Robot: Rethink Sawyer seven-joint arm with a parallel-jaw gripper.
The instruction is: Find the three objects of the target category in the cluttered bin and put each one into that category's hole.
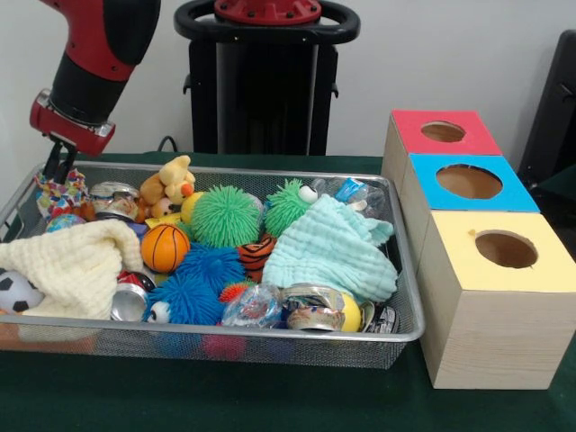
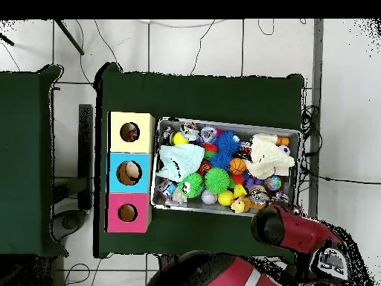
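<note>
Three boxes (image 1: 468, 180) flank one cluttered bin (image 1: 270, 335) holding two cloths; gripper (image 1: 58, 167) state unclear.

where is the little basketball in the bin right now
In the front view the basketball lies left of centre in the bin, between the cream cloth and the green spiky ball, above the blue spiky balls.
</note>
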